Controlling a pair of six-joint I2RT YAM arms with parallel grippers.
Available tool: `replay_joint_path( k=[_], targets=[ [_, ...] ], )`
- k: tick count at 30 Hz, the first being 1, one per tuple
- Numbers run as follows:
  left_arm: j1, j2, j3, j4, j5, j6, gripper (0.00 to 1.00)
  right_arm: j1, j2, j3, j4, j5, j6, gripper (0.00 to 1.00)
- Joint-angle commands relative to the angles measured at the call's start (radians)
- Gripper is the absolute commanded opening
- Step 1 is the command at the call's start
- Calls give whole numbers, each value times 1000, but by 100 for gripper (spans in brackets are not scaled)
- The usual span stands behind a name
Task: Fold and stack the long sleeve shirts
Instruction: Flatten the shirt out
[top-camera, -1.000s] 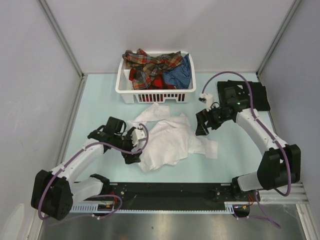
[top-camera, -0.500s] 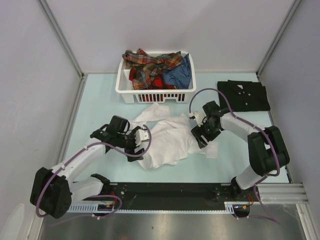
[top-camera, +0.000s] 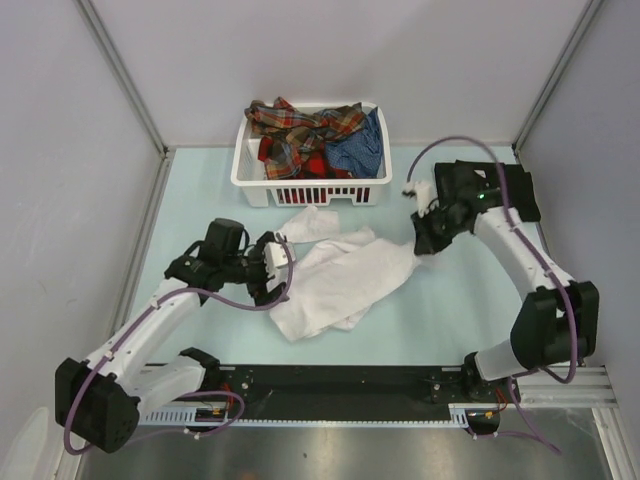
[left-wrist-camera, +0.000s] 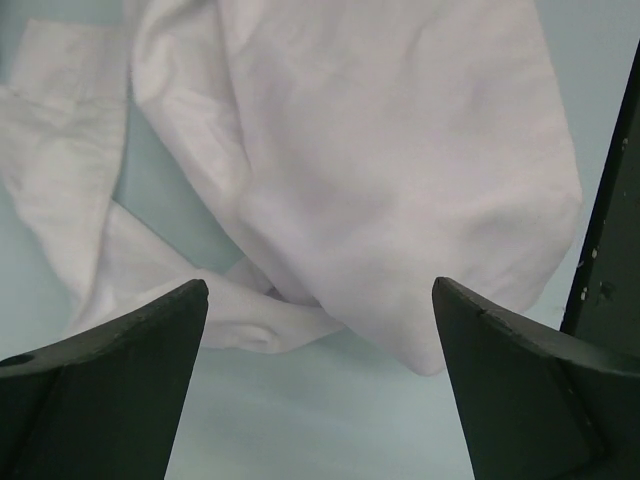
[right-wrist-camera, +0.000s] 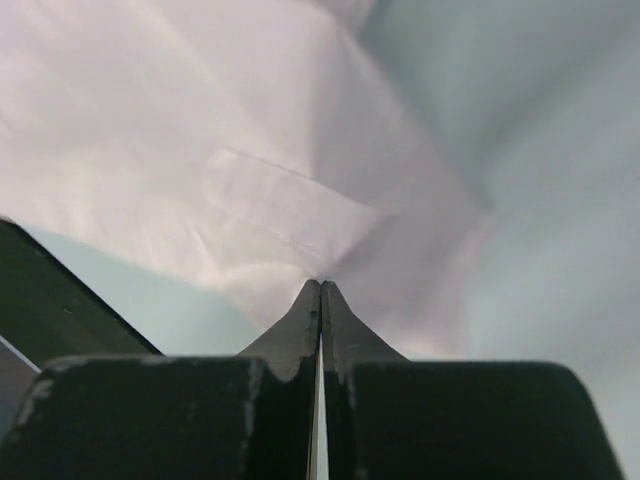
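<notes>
Dragged rightward since half a second ago, the white shirt now stretches across the middle of the table. Behind it, the basket holds the plaid shirts and a blue shirt. A folded black shirt lies far right, partly under the right arm. The right gripper is pinched tight on the white shirt's right edge. The left gripper gapes wide, holding nothing, just over its left side.

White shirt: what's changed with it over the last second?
The right hand shut on the white shirt at its right edge and pulled it toward the far right, drawing the cloth out. The left hand stayed open at the shirt's left edge, shifting slightly farther away. The basket, its plaid shirts and the folded black shirt have not moved.
</notes>
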Motion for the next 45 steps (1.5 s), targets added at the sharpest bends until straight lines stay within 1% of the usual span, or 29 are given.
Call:
replay_joint_path(
  k=[1,2,4,5,8,10,12,17,18,22,24,26,27,28,30,31,32,33,34,35,36,37,38,39,40,41,42,43,45],
  targets=[
    [-31,-12,156,114,56,-74,99,-72,-52,251,-134,-322,-29,0],
    [-36,8,178,137,68,-98,99,-79,-50,269,-133,-392,-27,0],
    [-58,37,242,215,78,-183,99,-60,-26,349,-136,-436,-10,0],
    [-65,69,264,235,88,-204,100,-60,-17,387,-141,-497,-1,0],
    [-88,140,342,326,107,-301,100,-57,41,542,-144,-562,19,0],
    [-97,178,394,379,150,-384,100,-34,75,645,-142,-573,22,0],
    [-117,223,419,410,165,-462,100,18,120,696,-131,-577,19,0],
    [-140,284,471,487,171,-566,99,145,194,847,-125,-573,1,0],
    [-143,292,472,496,177,-609,99,163,213,864,-125,-565,-9,0],
    [-151,272,448,538,253,-687,100,210,253,955,-124,-539,-19,0],
    [-154,249,430,564,262,-741,99,225,264,998,-128,-548,-27,0],
    [-154,225,416,578,242,-760,97,248,270,1013,-133,-560,-39,0],
    [-154,218,411,579,234,-769,95,262,270,1024,-135,-563,-42,0],
    [-153,211,407,572,221,-767,90,271,269,1027,-135,-565,-44,0],
    [-151,186,402,564,164,-766,85,312,267,1032,-133,-542,-48,0],
    [-153,180,403,550,133,-766,75,325,267,1032,-130,-527,-50,0],
    [-151,177,405,542,109,-767,67,337,272,1035,-127,-514,-53,0],
    [-151,172,409,532,40,-766,57,352,273,1038,-127,-514,-50,0],
    [-151,172,426,501,11,-766,31,358,276,1040,-124,-514,-44,0],
    [-144,174,437,486,-6,-764,12,361,283,1043,-109,-501,-24,0],
    [-136,172,455,476,-37,-778,0,363,287,1046,-96,-478,-4,0],
    [-125,169,463,476,-39,-795,0,358,284,1047,-45,-435,22,4],
    [-99,165,472,479,-42,-815,0,352,270,1020,-6,-333,54,31],
    [-85,162,494,489,-78,-857,0,333,245,991,43,-288,120,52],
    [-75,153,509,484,-139,-874,0,267,218,937,183,-262,170,70],
    [-56,149,527,481,-190,-893,0,215,183,814,270,-278,222,98],
    [-48,149,569,484,-227,-916,0,163,105,732,360,-304,348,100],
    [-45,155,596,482,-337,-925,0,66,71,661,536,-327,405,100],
    [-45,178,688,484,-445,-945,0,6,20,513,617,-381,470,100]
  ],
)
